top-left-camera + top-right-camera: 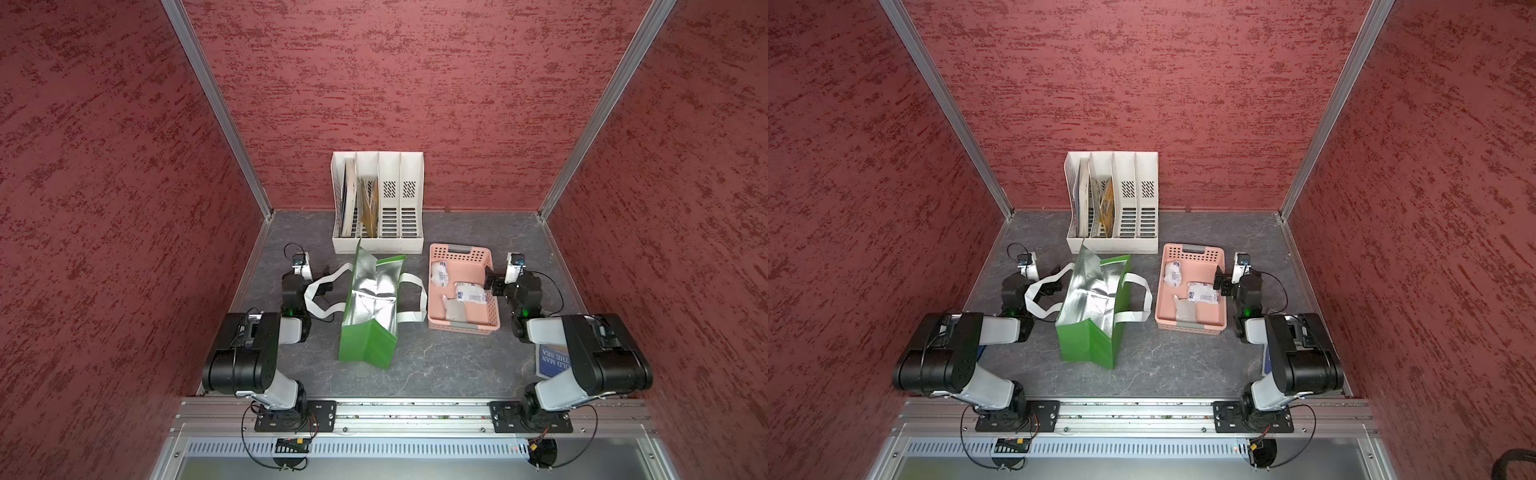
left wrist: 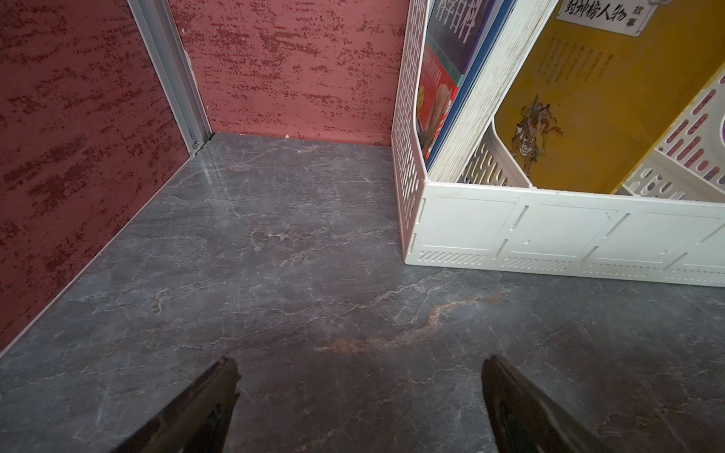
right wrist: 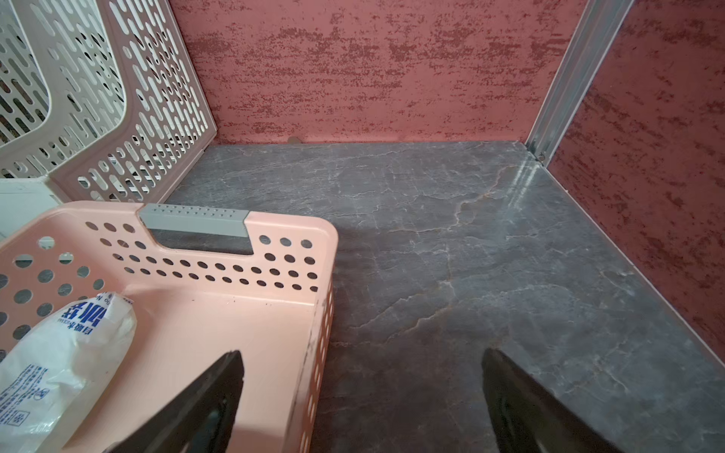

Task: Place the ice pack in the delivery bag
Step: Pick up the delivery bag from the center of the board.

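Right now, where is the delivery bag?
In both top views the delivery bag stands open mid-table, just in front of the white file rack, with the pink basket to its right.

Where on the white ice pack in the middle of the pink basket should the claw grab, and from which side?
Likely its middle, pinched across the short width, coming down from above: the ice pack lies flat in the pink basket, whose walls bar a sideways reach. The right gripper is nearest.

Grn bag (image 1: 365, 345), pink dotted-hole bskt (image 1: 440, 251)
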`<state>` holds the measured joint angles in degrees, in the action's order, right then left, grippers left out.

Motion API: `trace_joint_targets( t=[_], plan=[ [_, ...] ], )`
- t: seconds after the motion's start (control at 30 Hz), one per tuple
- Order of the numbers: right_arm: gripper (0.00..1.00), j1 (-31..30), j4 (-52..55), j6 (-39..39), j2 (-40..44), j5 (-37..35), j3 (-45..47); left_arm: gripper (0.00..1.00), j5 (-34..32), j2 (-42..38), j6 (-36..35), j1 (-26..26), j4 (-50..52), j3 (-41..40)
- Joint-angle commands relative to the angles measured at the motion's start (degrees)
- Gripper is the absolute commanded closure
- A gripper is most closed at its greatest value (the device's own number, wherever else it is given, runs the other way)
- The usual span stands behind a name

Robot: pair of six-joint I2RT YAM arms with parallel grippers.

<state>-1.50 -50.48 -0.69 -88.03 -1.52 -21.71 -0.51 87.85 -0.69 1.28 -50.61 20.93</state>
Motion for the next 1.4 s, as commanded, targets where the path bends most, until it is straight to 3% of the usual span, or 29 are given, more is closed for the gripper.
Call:
trace_joint_targets(
  t=[0.0,0.4,0.53,0.63,0.7,0.8,0.87,0.9,1.03,1.07,1.2,1.37],
  plan=[
    [0.01,0.1,0.03,-0.54,-0.17,1.01,-1.02,0.0,-0.12,-0.43,0.56,0.11,-0.98,0.56],
    [0.01,0.18,-0.28,-0.54,-0.05,1.05,-0.83,0.0,1.67,-0.69,0.98,0.89,-1.0,0.4],
    [0.01,0.14,4.29,0.67,8.14,-2.5,-0.03,0.0,1.23,-8.8,1.44,1.0,8.84,1.79],
    [0.01,0.17,20.77,3.29,19.78,-5.66,-2.47,0.0,-2.23,-19.99,6.53,1.0,19.74,2.56],
    [0.01,0.14,34.58,6.58,26.18,-7.96,-6.21,0.0,-6.05,-26.99,14.29,1.37,29.94,3.3],
    [0.01,0.28,63.21,21.68,33.27,-16.86,-16.09,0.0,-10.56,-38.6,27.7,2.88,49.25,7.13],
    [0.01,0.43,84.75,36.26,34.98,-22.28,-23.92,0.0,-10.81,-45.94,34.83,4.71,60.35,9.47],
    [0.01,0.52,91.78,39.97,35.49,-22.18,-26.65,0.0,-8.16,-49.33,37.7,6.2,63.28,9.55],
    [0.01,0.71,98.65,41.22,38.39,-15.84,-30.78,0.0,13.68,-58.48,45.76,17.43,68.52,8.54],
    [0.01,0.7,99.51,42.2,38.55,-15.04,-32.18,0.0,15.6,-59.45,46.46,18.68,71.24,9.47],
    [0.01,0.65,102.13,39.35,34.59,-7.39,-41.18,0.0,17.97,-60.35,43.06,18.44,81.99,16.37],
    [0.01,0.13,106.2,35.24,23.14,6.41,-53.94,0.0,15.08,-58.85,36.43,16.23,91.97,26.98]
  ],
)
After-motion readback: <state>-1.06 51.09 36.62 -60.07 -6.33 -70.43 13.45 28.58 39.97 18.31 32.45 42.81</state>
